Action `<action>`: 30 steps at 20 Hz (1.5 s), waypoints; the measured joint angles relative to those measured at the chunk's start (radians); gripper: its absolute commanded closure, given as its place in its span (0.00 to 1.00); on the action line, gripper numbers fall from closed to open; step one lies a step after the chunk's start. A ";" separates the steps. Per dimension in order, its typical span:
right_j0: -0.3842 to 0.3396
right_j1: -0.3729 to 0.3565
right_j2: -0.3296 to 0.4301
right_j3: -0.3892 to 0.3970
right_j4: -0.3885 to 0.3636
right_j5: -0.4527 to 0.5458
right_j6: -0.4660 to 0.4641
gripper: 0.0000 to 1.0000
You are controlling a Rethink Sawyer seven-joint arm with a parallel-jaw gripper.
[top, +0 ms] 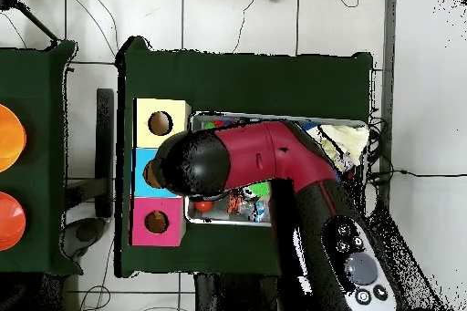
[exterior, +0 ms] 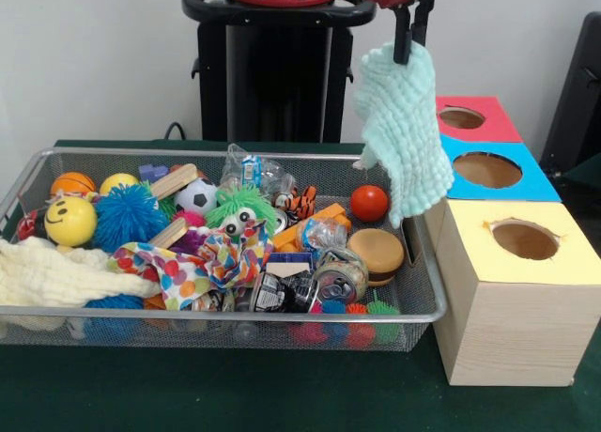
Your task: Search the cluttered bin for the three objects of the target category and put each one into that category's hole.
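At the far left of the wire bin [exterior: 19,183] a cream cloth [exterior: 56,277] slumps inside the front rim, with a yellow smiley ball [exterior: 70,222] and a blue spiky ball [exterior: 130,216] just behind it. Toward the middle lies a confetti-patterned cloth [exterior: 202,263], crumpled among the clutter, and a green fuzzy toy with googly eyes [exterior: 242,211] sits behind it beside a small soccer ball [exterior: 196,196]. Further right, a red ball [exterior: 369,203] rests near the back wall and a toy burger [exterior: 377,254] lies close to the right wall.

Above the bin's right end hangs the pincer [exterior: 410,33], its dark fingers pressed together on the top edge of a pale mint washcloth [exterior: 402,131] — the cloth dangles free in the air, its lower edge reaching down past the bin's right rim, close beside the boxes.

On the right, on the green counter [exterior: 235,394], three boxes stand in a row, touching: a yellow-topped box [exterior: 488,300] nearest, a blue-topped box [exterior: 531,180] behind it, a red-topped box [exterior: 498,122] furthest — each with a round hole in its top.

From overhead the red arm [top: 274,157] covers most of the bin.
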 measured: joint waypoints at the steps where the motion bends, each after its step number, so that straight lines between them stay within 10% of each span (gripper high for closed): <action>1: 0.000 0.002 0.000 -0.002 0.001 0.000 0.000 1.00; 30: -0.079 0.158 -0.002 -0.170 -0.005 0.045 0.000 1.00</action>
